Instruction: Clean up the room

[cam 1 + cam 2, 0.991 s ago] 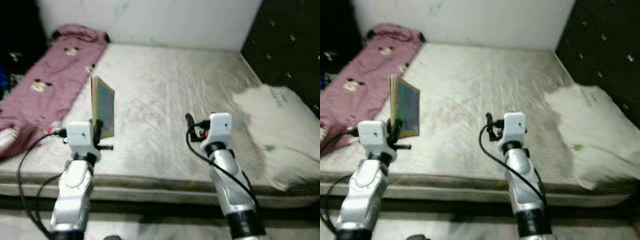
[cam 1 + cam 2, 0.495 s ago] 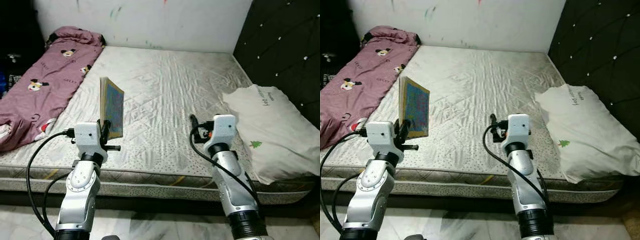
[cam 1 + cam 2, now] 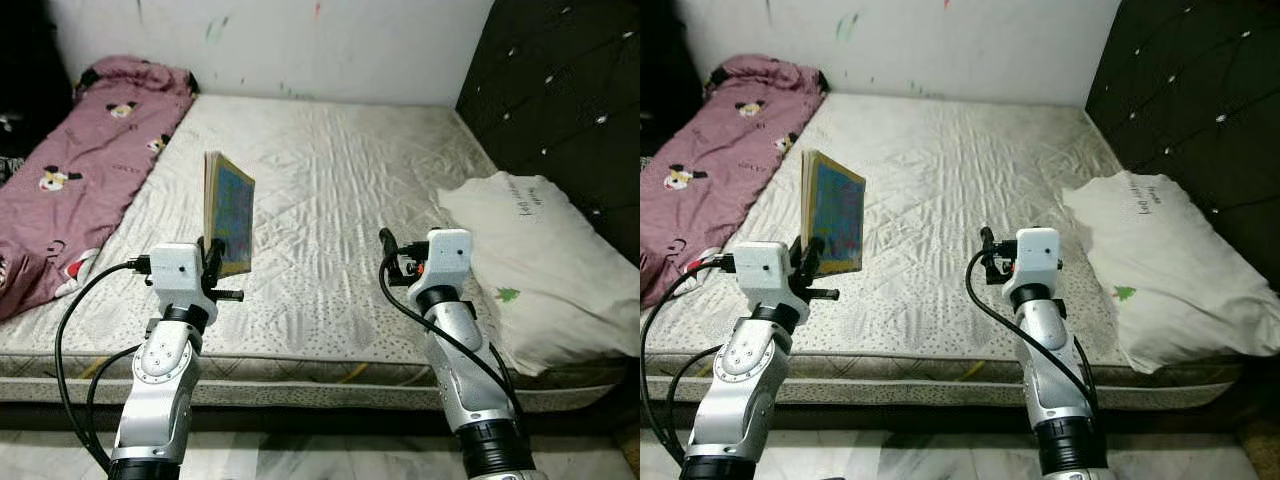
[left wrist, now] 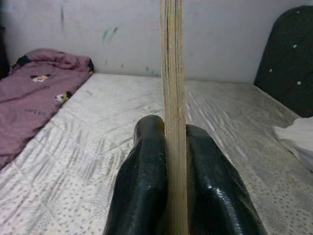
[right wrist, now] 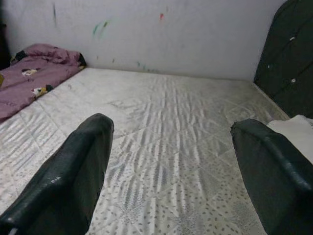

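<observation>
The left gripper (image 3: 212, 262) pinches a thin picture book (image 3: 228, 212) upright by its lower edge, lifted above the mattress (image 3: 340, 190) presumably to carry away, while the right gripper (image 5: 171, 161) hangs wide open and empty.

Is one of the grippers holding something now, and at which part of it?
The left gripper holds a thin book upright, clamped at its lower edge. The right gripper is open, holding nothing.
</observation>
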Tool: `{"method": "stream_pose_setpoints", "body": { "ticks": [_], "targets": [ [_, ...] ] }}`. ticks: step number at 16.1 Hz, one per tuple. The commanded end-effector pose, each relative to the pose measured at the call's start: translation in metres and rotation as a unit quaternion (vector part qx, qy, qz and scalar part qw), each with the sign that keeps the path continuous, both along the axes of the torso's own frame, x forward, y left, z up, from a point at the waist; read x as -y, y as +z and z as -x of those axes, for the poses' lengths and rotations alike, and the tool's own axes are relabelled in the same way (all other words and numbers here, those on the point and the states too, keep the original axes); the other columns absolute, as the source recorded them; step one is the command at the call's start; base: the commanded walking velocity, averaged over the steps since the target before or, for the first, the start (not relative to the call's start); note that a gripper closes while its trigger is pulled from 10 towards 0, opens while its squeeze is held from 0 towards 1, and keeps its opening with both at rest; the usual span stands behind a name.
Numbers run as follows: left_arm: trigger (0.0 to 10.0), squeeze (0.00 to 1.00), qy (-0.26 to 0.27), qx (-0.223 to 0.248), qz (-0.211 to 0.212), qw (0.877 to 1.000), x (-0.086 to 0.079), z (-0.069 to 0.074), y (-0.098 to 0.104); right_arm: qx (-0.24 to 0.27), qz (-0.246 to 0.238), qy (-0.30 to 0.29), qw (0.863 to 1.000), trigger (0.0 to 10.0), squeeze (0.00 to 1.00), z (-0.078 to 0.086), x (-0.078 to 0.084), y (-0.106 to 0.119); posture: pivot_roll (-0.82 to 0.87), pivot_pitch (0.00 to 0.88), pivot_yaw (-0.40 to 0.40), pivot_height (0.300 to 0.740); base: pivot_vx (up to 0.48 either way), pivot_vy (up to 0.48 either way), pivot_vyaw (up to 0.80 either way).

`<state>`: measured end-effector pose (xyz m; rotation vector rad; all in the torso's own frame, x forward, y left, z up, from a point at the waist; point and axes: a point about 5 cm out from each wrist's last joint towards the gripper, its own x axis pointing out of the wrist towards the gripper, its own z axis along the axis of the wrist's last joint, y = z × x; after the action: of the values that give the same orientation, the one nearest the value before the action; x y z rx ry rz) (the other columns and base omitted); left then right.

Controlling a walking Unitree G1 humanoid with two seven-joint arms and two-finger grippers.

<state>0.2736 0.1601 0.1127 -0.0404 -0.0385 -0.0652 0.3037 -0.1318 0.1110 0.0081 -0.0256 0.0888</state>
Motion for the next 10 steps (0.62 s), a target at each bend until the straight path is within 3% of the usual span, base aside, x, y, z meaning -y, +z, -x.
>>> {"method": "stream_pose_setpoints", "body": {
  "ticks": [1,10],
  "targets": [
    [10.0,0.0,0.001,0.024,-0.002,1.0,-0.0024,-0.0027,0.0093,0.008,-0.002,0.003,1.0,10.0,0.0,-0.0033,-0.0011,0.004,0.07,0.0,-0.032,0.74,0.345,0.0,0.0],
    [10.0,0.0,-0.004,0.025,0.003,1.0,-0.0014,-0.0027,0.0095,0.006,-0.004,-0.001,1.0,10.0,0.0,-0.0036,0.0001,0.0033,0.07,0.0,-0.032,0.74,0.339,0.0,0.0]
  ]
}}
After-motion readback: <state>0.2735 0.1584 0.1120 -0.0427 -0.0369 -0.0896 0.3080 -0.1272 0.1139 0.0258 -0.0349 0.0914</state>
